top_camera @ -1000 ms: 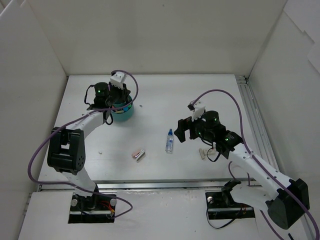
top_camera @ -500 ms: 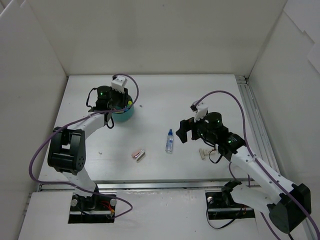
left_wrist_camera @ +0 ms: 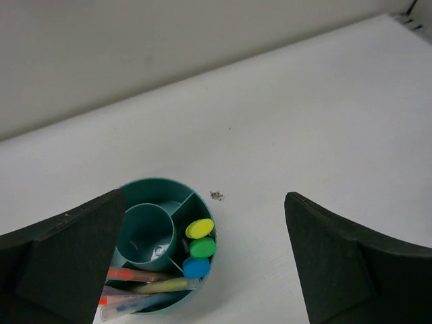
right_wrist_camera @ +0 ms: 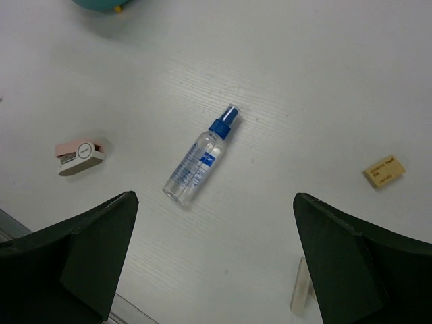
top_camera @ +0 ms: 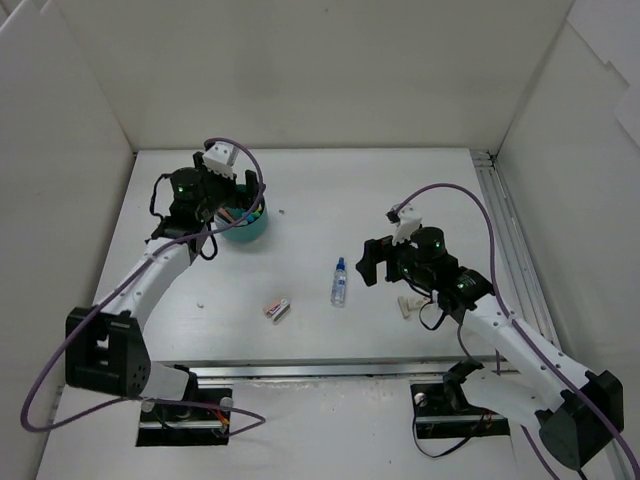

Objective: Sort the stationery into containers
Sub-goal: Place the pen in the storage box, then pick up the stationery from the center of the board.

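The round teal tub (top_camera: pixel 246 231) stands at the back left. In the left wrist view the tub (left_wrist_camera: pixel 162 181) holds yellow (left_wrist_camera: pixel 199 228), green (left_wrist_camera: pixel 202 248) and blue (left_wrist_camera: pixel 196 267) highlighters in one compartment and several pens (left_wrist_camera: pixel 138 282) in another. My left gripper (top_camera: pixel 228 205) hangs open above it with nothing between its fingers (left_wrist_camera: pixel 204 201). My right gripper (top_camera: pixel 380 265) is open and empty above the table, just right of the blue-capped clear bottle (top_camera: pixel 339 282), which lies flat (right_wrist_camera: pixel 197 159) ahead of the gripper (right_wrist_camera: pixel 214 199).
A pink and white stapler (top_camera: pixel 276 309) lies left of the bottle (right_wrist_camera: pixel 79 155). A white eraser (right_wrist_camera: pixel 302 287) and a tan eraser (right_wrist_camera: pixel 385 171) lie to the right, under my right arm. White walls enclose the table on three sides.
My left gripper has opened and drawn back to the left above the tub; pens now lie in the tub. The right gripper has shifted slightly right, staying open.
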Available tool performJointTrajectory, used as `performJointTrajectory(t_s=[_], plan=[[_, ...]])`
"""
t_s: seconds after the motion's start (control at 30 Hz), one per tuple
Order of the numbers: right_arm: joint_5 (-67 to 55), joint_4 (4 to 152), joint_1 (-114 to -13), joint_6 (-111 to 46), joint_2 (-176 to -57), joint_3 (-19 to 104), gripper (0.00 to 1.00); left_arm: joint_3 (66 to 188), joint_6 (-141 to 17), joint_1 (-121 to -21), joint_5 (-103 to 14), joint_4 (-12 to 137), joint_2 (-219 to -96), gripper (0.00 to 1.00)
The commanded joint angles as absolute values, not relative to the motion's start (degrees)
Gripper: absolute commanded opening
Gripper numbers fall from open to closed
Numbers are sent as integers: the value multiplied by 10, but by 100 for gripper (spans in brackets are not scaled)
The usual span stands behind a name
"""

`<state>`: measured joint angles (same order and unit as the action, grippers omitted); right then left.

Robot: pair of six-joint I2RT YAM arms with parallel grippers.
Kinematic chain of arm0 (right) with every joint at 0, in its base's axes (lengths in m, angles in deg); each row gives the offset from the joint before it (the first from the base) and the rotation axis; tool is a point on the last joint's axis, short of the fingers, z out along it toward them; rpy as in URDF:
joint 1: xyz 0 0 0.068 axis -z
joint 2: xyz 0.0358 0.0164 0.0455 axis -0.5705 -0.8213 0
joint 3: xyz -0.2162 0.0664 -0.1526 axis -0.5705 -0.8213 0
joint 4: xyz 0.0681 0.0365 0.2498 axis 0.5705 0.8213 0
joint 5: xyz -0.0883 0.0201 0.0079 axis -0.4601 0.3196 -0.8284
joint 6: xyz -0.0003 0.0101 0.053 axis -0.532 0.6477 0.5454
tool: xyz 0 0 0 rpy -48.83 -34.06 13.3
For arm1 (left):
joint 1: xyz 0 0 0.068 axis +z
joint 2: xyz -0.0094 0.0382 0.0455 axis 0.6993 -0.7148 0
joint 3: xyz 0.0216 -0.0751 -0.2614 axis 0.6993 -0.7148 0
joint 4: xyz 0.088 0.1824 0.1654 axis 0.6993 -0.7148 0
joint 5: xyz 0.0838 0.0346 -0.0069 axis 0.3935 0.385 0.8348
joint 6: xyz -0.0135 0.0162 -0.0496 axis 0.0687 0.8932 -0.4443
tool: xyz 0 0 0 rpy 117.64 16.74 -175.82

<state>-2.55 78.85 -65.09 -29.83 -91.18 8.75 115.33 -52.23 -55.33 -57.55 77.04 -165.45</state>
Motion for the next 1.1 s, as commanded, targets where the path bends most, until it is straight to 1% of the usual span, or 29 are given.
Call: performJointTrajectory(t_s=[0.0, 0.13, 0.2, 0.23, 0.27, 0.33, 0.47, 0.57, 0.63, 0.73, 0.77, 0.83, 0.87, 0.93, 0.97, 1.0, 1.03, 1.07], plan=[[-95, 794, -648, -251, -930, 102, 98, 1166, -541, -565, -581, 756, -1545, 99], [-127, 803, -649, -200, -960, 102, 98, 1170, -594, -565, -523, 654, -1474, 99], [-130, 802, -659, -165, -993, 108, 98, 1174, -627, -570, -498, 572, -1447, 100], [-164, 802, -670, -156, -1006, 115, 98, 1170, -659, -570, -484, 551, -1440, 99], [-185, 803, -703, -149, -1036, 119, 98, 1165, -673, -570, -481, 520, -1423, 100], [-236, 804, -728, -121, -1066, 131, 98, 1133, -709, -576, -486, 502, -1403, 99], [-274, 802, -789, -56, -1154, 155, 98, 1050, -745, -581, -471, 493, -1330, 99], [-298, 803, -816, -46, -1209, 176, 98, 1033, -755, -581, -438, 460, -1301, 100], [-305, 803, -831, -40, -1231, 191, 96, 1030, -760, -586, -430, 442, -1289, 99], [-315, 802, -846, -26, -1284, 210, 91, 1016, -764, -586, -437, 439, -1282, 100], [-330, 802, -851, -23, -1293, 216, 86, 1015, -765, -586, -439, 439, -1281, 100], [-351, 802, -858, -6, -1313, 217, 80, 1012, -769, -586, -444, 442, -1282, 100], [-356, 801, -858, -4, -1317, 217, 64, 1011, -768, -586, -446, 442, -1282, 100], [-365, 801, -858, 2, -1324, 216, 50, 1011, -768, -586, -451, 445, -1286, 99], [-365, 800, -858, -2, -1327, 217, 37, 1012, -768, -586, -455, 446, -1288, 100], [-364, 799, -858, -3, -1327, 217, 31, 1013, -765, -586, -462, 449, -1293, 99], [-361, 797, -858, -6, -1326, 215, 23, 1018, -761, -586, -473, 450, -1296, 100], [-361, 794, -858, -9, -1324, 214, 11, 1021, -756, -586, -499, 451, -1297, 100]])
